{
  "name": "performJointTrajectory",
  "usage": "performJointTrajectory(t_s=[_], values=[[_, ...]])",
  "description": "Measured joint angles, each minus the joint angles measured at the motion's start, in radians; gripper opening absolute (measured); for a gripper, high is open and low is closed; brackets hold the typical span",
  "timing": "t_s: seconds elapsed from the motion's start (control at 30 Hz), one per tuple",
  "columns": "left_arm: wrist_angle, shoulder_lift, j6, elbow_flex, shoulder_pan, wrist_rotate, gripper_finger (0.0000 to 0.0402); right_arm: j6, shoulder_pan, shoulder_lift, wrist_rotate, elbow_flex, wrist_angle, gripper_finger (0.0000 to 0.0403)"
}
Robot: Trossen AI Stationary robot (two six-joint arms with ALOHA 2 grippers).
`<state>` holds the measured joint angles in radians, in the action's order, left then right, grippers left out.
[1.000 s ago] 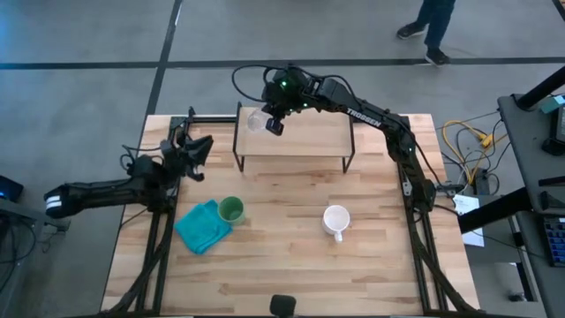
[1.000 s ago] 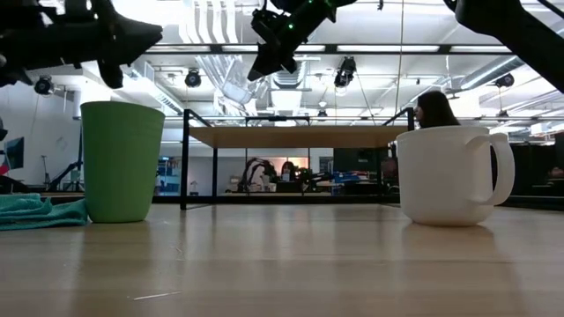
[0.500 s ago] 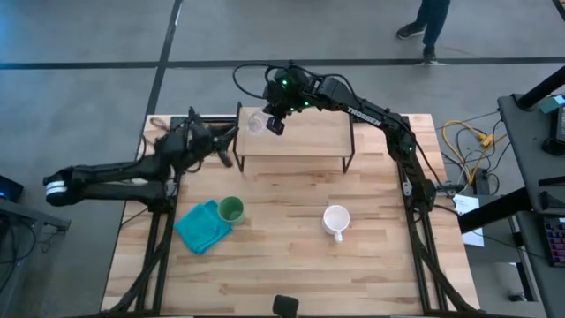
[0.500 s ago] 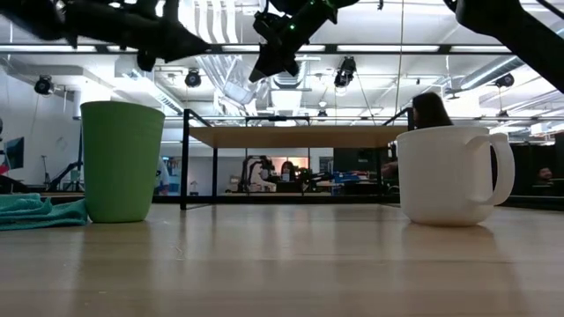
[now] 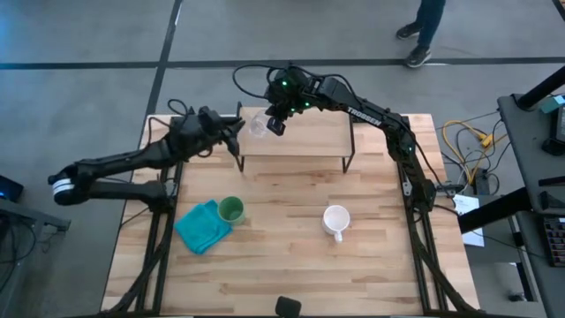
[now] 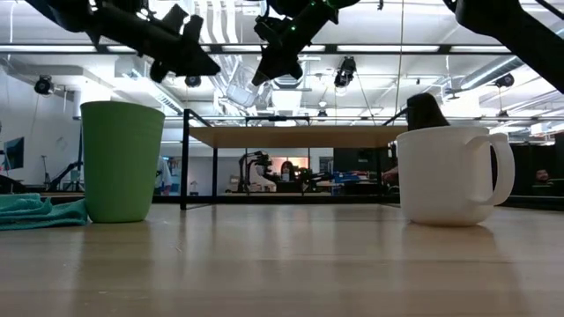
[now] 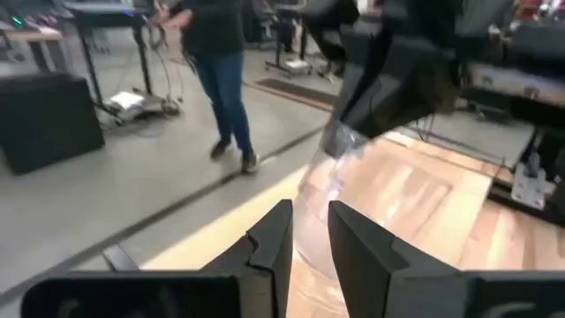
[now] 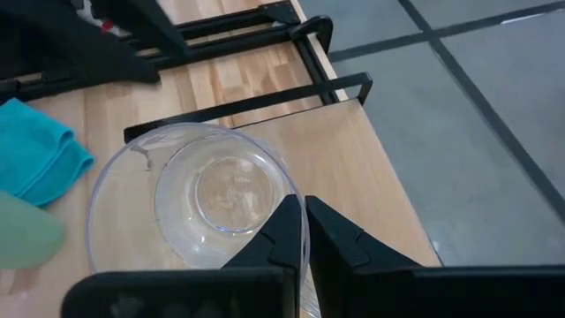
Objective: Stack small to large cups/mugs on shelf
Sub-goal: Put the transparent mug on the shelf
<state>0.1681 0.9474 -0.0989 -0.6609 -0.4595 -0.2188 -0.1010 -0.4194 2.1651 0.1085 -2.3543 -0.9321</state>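
Note:
The small clear glass cup point(image 5: 257, 123) point(image 6: 239, 93) hangs tilted above the left end of the light-wood shelf point(image 5: 309, 138) point(image 6: 291, 136), held by my right gripper point(image 5: 273, 121) point(image 8: 302, 203). My left gripper point(image 5: 237, 132) point(image 7: 309, 208) hovers just left of the glass cup point(image 7: 328, 199) with its fingers a little open, touching nothing. The green cup point(image 5: 231, 209) point(image 6: 122, 161) stands upright on the tabletop beside the teal cloth. The white mug point(image 5: 335, 219) point(image 6: 449, 174) stands on the table's near right part. My right gripper pinches the glass cup's rim point(image 8: 287, 177), one finger inside the cup and one outside its wall. The fingers come slanting down from the far right. The cup is lifted clear above the shelf's left end and tilts, its base point(image 8: 225, 190) away from the fingers.
A teal cloth point(image 5: 201, 227) point(image 6: 35, 211) lies left of the green cup. The shelf's black legs point(image 5: 237, 157) stand on the table's far half. A person point(image 5: 422, 26) walks on the floor beyond the far edge.
My left arm has swung from the table's left edge toward the shelf's left end, and its gripper now sits close beside the held glass cup. The right gripper and the glass have stayed in place above the shelf.

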Motion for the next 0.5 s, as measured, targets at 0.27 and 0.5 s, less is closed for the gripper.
performJointTrajectory(t_s=[0.27, 0.5], values=[[0.007, 0.086, -0.02, 0.0, 0.0, 0.031, 0.0063, 0.015, 0.0, 0.0, 0.0, 0.0, 0.0, 0.0008], [0.012, 0.156, -0.054, 0.001, 0.0, 0.067, 0.0063, 0.015, -0.001, 0.0, -0.005, 0.002, -0.008, 0.0008]])
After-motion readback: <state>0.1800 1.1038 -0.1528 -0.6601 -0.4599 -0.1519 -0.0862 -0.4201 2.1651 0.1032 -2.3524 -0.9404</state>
